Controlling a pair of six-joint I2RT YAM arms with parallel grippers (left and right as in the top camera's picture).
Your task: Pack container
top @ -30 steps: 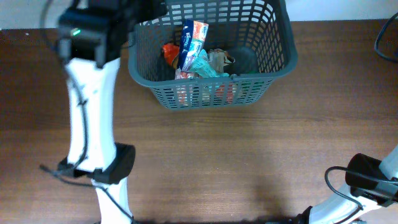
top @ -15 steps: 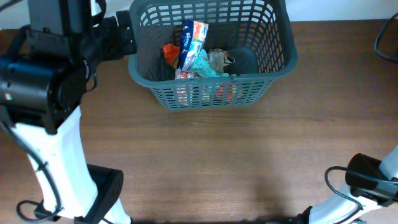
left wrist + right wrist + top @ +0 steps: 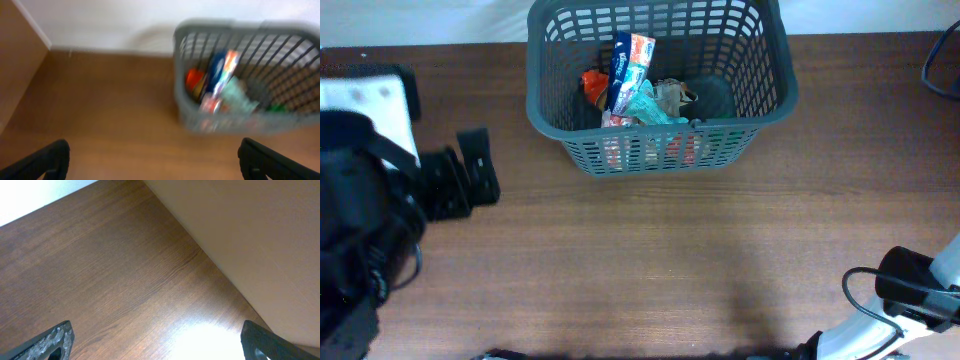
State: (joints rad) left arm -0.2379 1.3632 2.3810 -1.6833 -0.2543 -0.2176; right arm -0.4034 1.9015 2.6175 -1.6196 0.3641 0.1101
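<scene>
Right tool (image 3: 157,342): hung over bare brown table (image 3: 100,280) near its edge, stood with jaws wide apart, gripped nothing. Left tool (image 3: 152,162): hovered farther out over the table's left side, likewise spread fully and empty, faced the container (image 3: 660,150) without touching it. Container: sat upright at the far edge of the table, off to the right of the left tool, well apart from either arm. Held a tall blue-and-orange packet (image 3: 628,65) leaning on end, a teal packet (image 3: 645,100) just beside it, an orange-red item (image 3: 593,82) toward the left wall, plus further wrappers too jumbled to tell.
</scene>
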